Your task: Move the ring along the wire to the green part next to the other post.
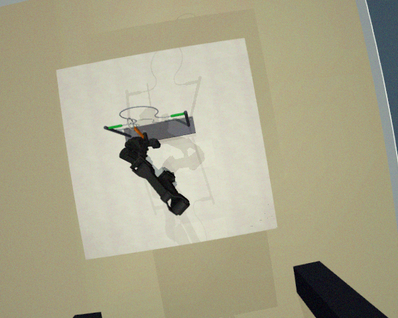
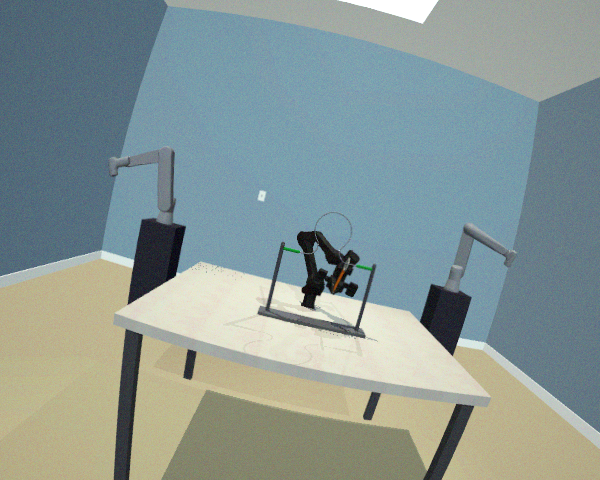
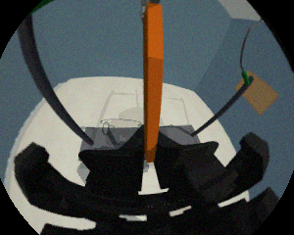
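Observation:
The orange handle (image 1: 138, 132) (image 2: 340, 281) (image 3: 153, 73) is held by its lower end in my gripper (image 1: 144, 137) (image 3: 146, 127), which is shut on it. The handle slants up to the small ring near the inner end of the left green part (image 1: 115, 126) in the top view. The ring looks to be around the thin grey wire (image 1: 139, 106) there; its clearance is too small to tell. The wire curves in a big loop between this green part, on the right in the exterior view (image 2: 364, 267), and the other green part (image 1: 178, 114) (image 2: 291, 250). The ring is mostly out of the wrist view.
Two dark posts (image 1: 186, 118) (image 2: 274, 279) (image 2: 366, 299) (image 3: 220, 113) stand on a grey base (image 1: 175, 131) (image 2: 310, 321) on the white table (image 1: 226, 171). The left post (image 1: 119, 132) in the top view is close to the gripper. Two grey arms on dark pedestals stand beyond the table.

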`<control>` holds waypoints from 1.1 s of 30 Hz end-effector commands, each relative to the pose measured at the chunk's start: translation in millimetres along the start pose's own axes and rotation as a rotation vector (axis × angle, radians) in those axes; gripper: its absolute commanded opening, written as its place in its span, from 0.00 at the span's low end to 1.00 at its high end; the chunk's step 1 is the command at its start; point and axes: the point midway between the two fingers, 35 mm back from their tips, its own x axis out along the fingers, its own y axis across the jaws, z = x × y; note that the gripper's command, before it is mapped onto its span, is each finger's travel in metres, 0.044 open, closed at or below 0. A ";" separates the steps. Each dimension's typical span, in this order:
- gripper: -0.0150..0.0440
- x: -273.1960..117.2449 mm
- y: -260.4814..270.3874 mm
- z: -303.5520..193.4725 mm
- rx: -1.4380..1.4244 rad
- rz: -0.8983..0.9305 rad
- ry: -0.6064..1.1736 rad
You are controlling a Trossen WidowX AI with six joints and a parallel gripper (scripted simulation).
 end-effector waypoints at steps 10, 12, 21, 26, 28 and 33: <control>0.00 -4.9 25.6 4.6 0.105 0.045 0.004; 0.00 -5.4 28.5 4.9 0.111 0.049 0.005; 0.00 -7.3 38.9 6.1 0.124 0.054 0.005; 0.00 -8.2 44.1 6.7 0.126 0.055 0.004; 0.00 -8.6 46.1 6.9 0.126 0.055 0.004; 0.00 -9.5 51.1 7.5 0.127 0.055 0.003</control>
